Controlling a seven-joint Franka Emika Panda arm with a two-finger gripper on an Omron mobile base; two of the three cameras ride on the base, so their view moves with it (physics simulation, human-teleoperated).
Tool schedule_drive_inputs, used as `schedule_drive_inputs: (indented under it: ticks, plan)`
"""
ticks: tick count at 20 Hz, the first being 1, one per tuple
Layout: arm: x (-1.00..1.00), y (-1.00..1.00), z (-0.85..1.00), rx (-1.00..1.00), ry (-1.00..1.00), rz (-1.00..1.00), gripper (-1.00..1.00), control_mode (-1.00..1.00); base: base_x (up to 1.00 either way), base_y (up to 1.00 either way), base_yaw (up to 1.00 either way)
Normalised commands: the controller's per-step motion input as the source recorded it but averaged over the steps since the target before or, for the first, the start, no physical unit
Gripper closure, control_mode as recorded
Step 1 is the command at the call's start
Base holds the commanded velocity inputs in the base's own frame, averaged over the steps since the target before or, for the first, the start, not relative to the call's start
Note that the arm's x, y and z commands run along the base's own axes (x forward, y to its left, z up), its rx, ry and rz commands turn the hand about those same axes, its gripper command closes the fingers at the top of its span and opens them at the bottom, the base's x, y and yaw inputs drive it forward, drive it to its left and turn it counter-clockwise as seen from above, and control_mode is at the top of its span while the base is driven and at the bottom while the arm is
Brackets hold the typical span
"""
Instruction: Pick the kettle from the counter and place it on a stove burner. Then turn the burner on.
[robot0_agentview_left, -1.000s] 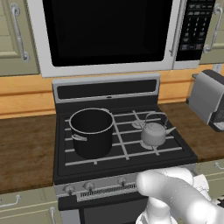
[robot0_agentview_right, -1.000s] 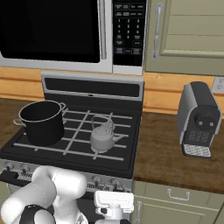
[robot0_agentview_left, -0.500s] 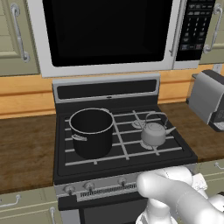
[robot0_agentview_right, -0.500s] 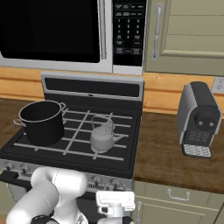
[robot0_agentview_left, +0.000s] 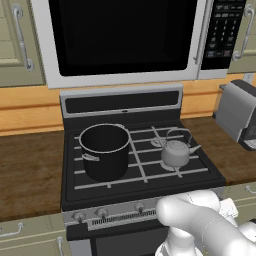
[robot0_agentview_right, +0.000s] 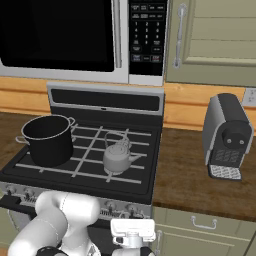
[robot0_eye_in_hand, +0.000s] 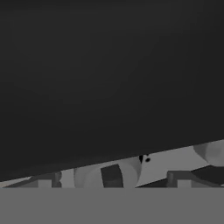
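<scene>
The small squat silver-grey metal kettle (robot0_agentview_left: 175, 152) sits on the black stove's right front burner grate, ready for heating, while the gripper (robot0_eye_in_hand: 113, 175) works low at the knobs with its fingers apart.

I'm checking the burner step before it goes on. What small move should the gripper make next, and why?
Probably close the jaws on the knob. The kettle already sits on the stove grate, and in the hand view the open gripper straddles that knob, fingertips on either side. Gripping it comes before any twist.
</scene>
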Motion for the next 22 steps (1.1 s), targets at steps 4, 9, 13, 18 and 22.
schedule_drive_inputs:
  ticks: [4,9,13,18,22]
  plan:
    - [0.00,-0.04,0.00,0.00,0.00,0.00,-1.00,-1.00,0.00,0.00,0.00]
    - [0.00,0.00,0.00,0.00,0.00,0.00,1.00,-1.00,0.00,0.00,0.00]
    - [0.00,0.00,0.00,0.00,0.00,0.00,1.00,-1.00,0.00,0.00,0.00]
    - [0.00,0.00,0.14,-0.02,-0.10,0.01,1.00,-1.00,0.00,0.00,0.00]
    - [0.00,0.00,0.25,-0.18,-0.29,0.11,1.00,-1.00,0.00,0.00,0.00]
